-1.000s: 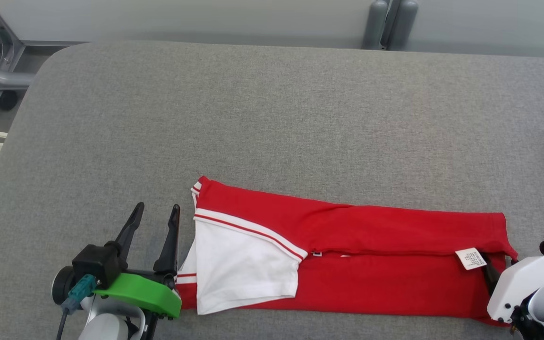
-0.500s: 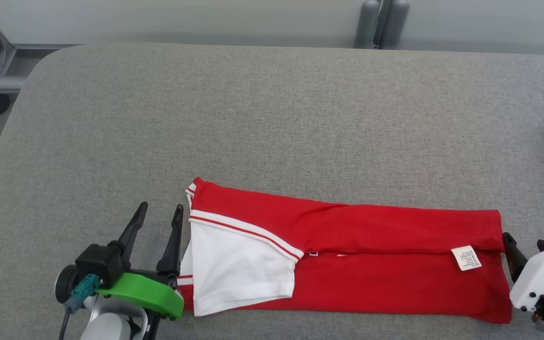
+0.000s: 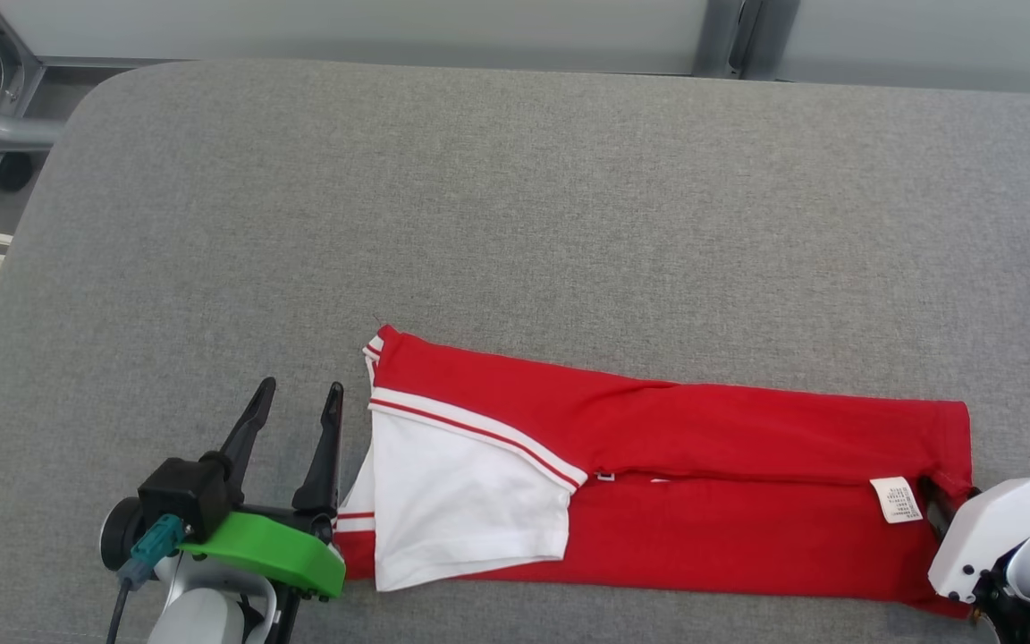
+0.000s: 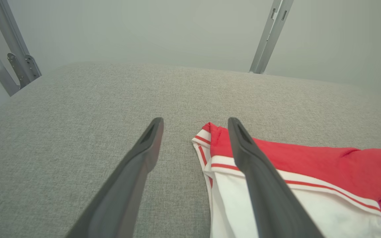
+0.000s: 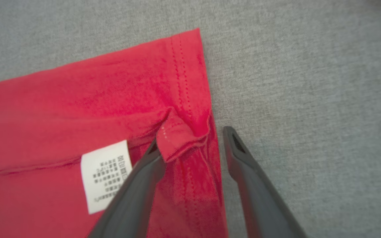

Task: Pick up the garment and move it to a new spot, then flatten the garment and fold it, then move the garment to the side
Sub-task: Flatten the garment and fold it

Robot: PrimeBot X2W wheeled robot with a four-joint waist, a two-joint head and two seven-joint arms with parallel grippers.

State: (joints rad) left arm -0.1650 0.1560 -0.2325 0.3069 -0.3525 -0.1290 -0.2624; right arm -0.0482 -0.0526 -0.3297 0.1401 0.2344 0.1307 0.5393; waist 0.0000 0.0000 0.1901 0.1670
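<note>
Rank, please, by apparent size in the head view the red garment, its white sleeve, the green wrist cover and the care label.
1. red garment
2. white sleeve
3. green wrist cover
4. care label
The cover is nearer the camera.

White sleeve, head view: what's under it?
The white sleeve lies on the red garment, whose red fabric shows past its right and lower edges; a striped trim pokes out at its left. Anything directly beneath the sleeve is covered.
</note>
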